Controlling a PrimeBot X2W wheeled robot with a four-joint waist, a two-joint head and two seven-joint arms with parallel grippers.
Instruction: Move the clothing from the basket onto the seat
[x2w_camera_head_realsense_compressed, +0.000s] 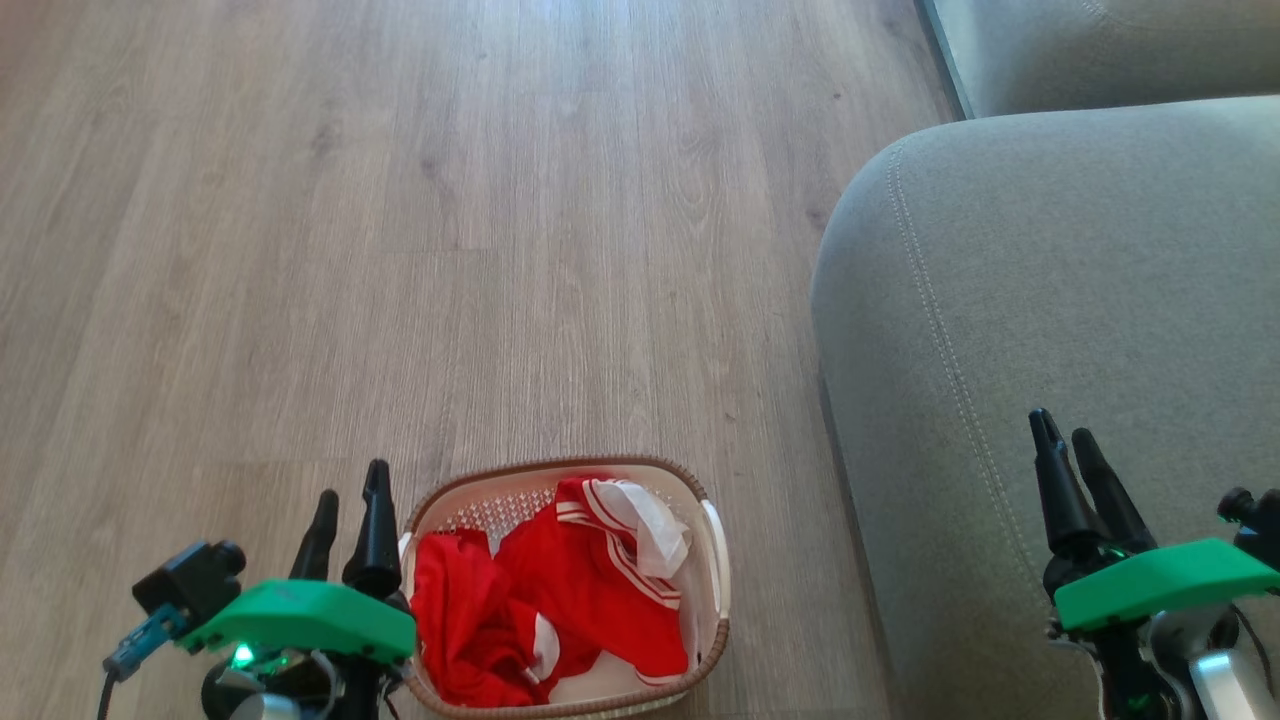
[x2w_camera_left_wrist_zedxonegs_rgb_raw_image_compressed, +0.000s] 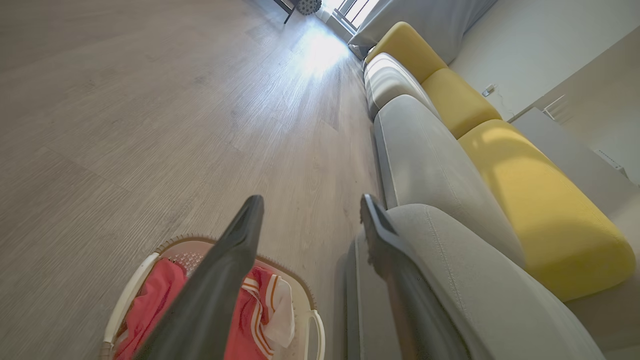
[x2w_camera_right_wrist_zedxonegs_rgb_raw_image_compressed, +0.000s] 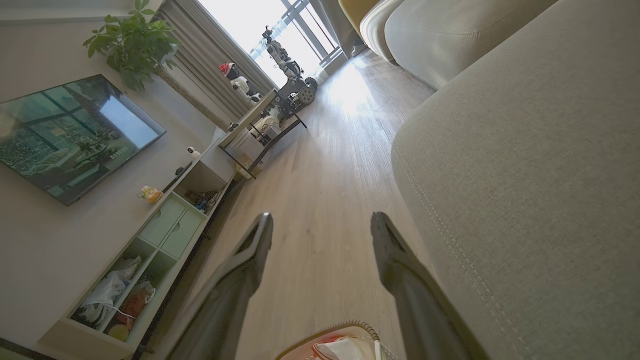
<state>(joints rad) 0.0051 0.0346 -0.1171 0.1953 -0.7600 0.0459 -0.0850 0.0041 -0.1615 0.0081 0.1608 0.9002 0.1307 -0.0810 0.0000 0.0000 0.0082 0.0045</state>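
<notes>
Left gripper (x2w_camera_head_realsense_compressed: 352, 485): fingers apart, nothing held, just beside the basket's (x2w_camera_head_realsense_compressed: 716, 560) left rim. Right gripper (x2w_camera_head_realsense_compressed: 1062, 428): fingers apart, nothing held, above the seat's (x2w_camera_head_realsense_compressed: 1050, 280) near part. The basket stands on the wood floor (x2w_camera_head_realsense_compressed: 400, 200) between the grippers, near the seat's front edge. Clothing (x2w_camera_head_realsense_compressed: 570, 600) lies crumpled inside the basket, red with white stripes. Farther back, a second grey cushion (x2w_camera_head_realsense_compressed: 1100, 50).

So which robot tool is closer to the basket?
Left. The left tool is right beside the basket's left rim. The right tool is off on the other side, by the grey seat, well apart from the basket.
</notes>
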